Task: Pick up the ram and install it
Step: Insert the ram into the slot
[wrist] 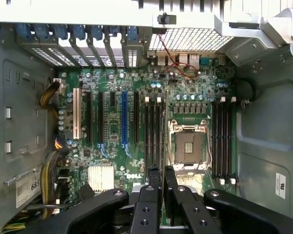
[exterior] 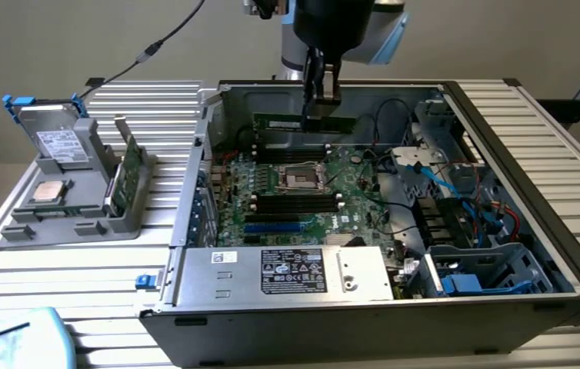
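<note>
Right now your fingers (exterior: 328,88) are pinching narrow on the ram (exterior: 292,123), gripping it by its upper long edge near the middle. The stick is hanging level beneath them, its lower edge pointing down into the open computer case (exterior: 536,161). It is sitting towards the far wall of the case, over the motherboard (exterior: 357,209) and beyond the processor socket (exterior: 301,177). It appears to be lifted off the board and not seated in any slot.

Looking down from the wrist, you are seeing the ram (wrist: 166,126) edge-on as a thin pale line running straight out from between the two fingers (wrist: 154,179). That line is lying between a bank of black memory slots (wrist: 152,131) and the processor socket (wrist: 188,148), running parallel to the slots and just beside the nearest one. A second bank of slots (wrist: 222,136) is sitting on the other side of the socket.

Outside the case, towards the exterior view's left, a grey parts holder (exterior: 75,223) is resting on the table (exterior: 65,284).
</note>
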### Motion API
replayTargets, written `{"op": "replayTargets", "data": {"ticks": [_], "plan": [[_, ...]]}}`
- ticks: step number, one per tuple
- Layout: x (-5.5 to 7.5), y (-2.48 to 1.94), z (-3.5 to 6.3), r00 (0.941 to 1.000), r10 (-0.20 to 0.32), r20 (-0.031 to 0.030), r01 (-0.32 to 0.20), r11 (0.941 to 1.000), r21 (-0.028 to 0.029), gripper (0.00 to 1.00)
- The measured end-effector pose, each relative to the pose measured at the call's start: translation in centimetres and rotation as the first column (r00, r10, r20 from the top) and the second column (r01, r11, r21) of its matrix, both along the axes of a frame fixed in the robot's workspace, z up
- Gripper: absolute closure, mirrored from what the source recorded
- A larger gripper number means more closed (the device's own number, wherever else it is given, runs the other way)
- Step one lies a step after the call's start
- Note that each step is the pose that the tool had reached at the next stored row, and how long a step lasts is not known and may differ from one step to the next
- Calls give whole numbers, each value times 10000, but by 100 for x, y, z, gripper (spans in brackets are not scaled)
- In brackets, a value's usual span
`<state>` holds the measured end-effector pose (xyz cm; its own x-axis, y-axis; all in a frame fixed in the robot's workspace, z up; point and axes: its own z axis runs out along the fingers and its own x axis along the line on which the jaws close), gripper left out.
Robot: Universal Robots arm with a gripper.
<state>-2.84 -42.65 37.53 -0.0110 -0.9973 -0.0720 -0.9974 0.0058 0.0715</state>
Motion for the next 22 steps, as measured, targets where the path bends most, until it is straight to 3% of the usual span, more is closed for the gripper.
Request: {"op": "replayTargets", "data": {"ticks": [4, 7, 22], "plan": [[1, 8, -32, 10000, 0, 78, 1, 9999, -153, 85], [4, 9, -58, 9999, 1, 149, 2, 9998, -214, 85], [6, 39, -323, 9998, 144, 171, -138, 9993, -358, 85]]}}
